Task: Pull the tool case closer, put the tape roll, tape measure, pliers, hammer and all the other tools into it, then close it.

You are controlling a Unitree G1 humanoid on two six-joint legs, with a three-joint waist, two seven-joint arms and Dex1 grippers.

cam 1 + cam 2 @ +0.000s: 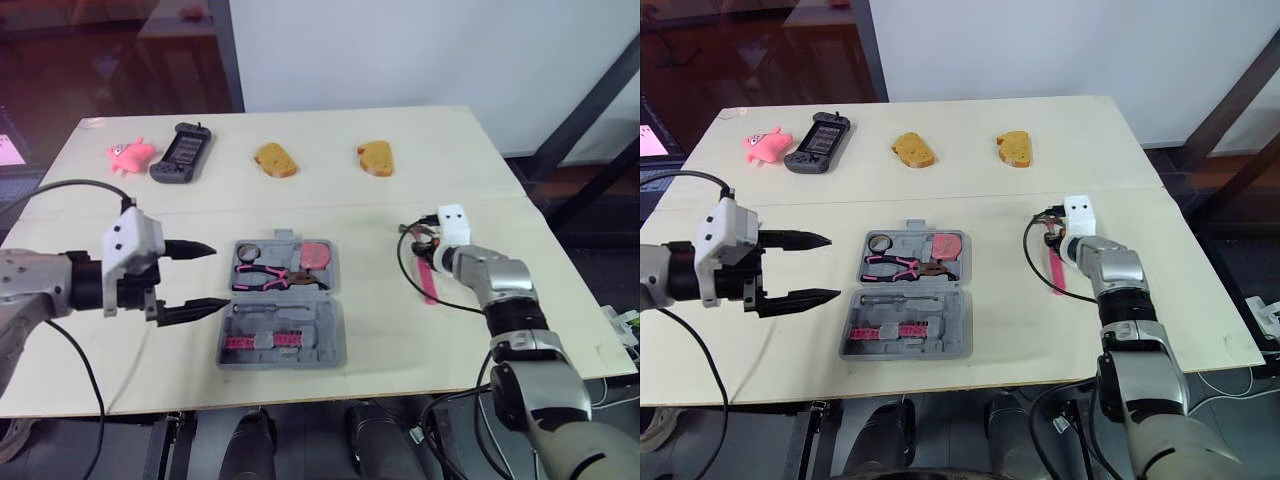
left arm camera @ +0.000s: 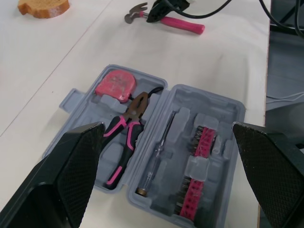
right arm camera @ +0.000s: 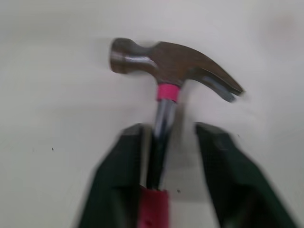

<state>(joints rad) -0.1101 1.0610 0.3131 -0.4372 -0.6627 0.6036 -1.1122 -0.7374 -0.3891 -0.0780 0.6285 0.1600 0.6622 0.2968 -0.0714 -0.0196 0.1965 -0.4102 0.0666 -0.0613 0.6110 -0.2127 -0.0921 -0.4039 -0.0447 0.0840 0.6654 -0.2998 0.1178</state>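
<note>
The grey tool case lies open at the table's middle front. In it are pink-handled pliers, a pink tape measure, a small tape roll, a screwdriver and pink bit holders. My left gripper hangs open just left of the case, nothing between its fingers. The pink-handled hammer lies on the table right of the case. My right gripper is closing, its fingers straddling the steel shaft just below the hammer head.
Along the far side of the table lie a pink toy, a black handheld game console and two pieces of bread. A black cable loops beside the hammer.
</note>
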